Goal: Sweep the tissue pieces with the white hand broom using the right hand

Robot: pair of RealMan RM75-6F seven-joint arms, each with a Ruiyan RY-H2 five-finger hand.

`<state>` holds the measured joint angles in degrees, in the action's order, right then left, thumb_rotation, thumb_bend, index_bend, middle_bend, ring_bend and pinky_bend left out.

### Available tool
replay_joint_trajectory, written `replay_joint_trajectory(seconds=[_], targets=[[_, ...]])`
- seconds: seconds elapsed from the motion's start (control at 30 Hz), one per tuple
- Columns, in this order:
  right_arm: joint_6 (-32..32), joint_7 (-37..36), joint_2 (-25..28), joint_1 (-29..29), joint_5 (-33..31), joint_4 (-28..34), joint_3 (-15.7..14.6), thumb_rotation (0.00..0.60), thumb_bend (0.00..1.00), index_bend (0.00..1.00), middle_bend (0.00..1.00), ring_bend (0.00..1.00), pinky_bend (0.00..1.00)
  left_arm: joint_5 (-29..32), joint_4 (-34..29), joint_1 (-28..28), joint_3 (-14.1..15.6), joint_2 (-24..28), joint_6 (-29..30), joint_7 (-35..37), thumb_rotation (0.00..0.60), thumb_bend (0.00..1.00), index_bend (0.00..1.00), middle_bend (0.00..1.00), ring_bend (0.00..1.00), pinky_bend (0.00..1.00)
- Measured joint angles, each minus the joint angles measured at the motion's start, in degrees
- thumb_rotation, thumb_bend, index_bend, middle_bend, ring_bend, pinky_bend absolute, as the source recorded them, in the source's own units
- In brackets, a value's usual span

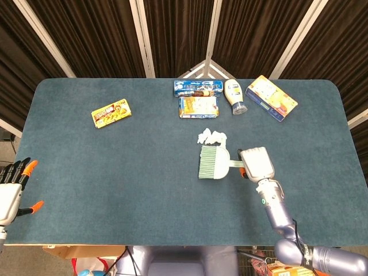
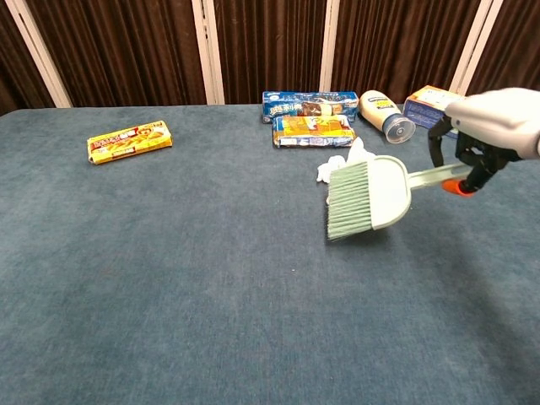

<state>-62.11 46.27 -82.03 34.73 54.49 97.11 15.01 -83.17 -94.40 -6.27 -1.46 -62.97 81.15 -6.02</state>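
My right hand (image 1: 256, 163) (image 2: 488, 128) grips the handle of the white hand broom (image 1: 214, 161) (image 2: 371, 197) and holds it above the table, bristles pointing left. The white tissue pieces (image 1: 210, 137) (image 2: 336, 164) lie on the blue cloth just beyond the broom; the broom head hides part of them in both views. My left hand (image 1: 12, 187) sits open at the table's near-left edge, away from everything.
At the far side lie two biscuit packs (image 1: 198, 88) (image 1: 198, 107), a mayonnaise bottle (image 1: 234, 95) on its side and a yellow-and-blue box (image 1: 271, 98). A yellow snack pack (image 1: 111, 112) lies at the far left. The blue table (image 1: 115, 184) fills the view.
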Motion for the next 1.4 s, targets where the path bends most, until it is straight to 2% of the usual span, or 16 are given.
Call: replay_joint_trajectory(seconds=[0.4,0.93,1.13,1.4], targets=[[3.0,5.6,-2.2,8.1,-7.9,-1.8,2.6,0.6,0.69,0.88,0.93,0.99,0.97,1.0,-0.4,-0.3,-0.1,0.6,-1.2,1.0,0.6,0.0,0.0,0.0,0.0,0.0],[7.7,7.8,-6.0,16.0,-16.0,-16.0,3.4,0.6,0.69,0.88,0.93,0.99,0.97,1.9,-0.5,-0.6,-0.2,0.9,-2.2,1.7,0.6,0.0,0.0,0.0,0.0,0.0],[7.3,9.7,-3.6,16.1,-17.5,-19.3,1.2,0.6,0.69,0.88,0.93,0.99,0.97,1.9,-0.8,-0.5,-0.2,1.1,-2.2,2.0,0.6,0.0,0.0,0.0,0.0,0.0],[3.8,12.0,2.6,14.4,-19.0,-19.4,-0.8,0.6,0.69,0.88,0.93,0.99,0.97,1.1,-0.9,-0.5,-0.1,1.3,-1.7,2.2,0.6,0.0,0.0,0.0,0.0,0.0]])
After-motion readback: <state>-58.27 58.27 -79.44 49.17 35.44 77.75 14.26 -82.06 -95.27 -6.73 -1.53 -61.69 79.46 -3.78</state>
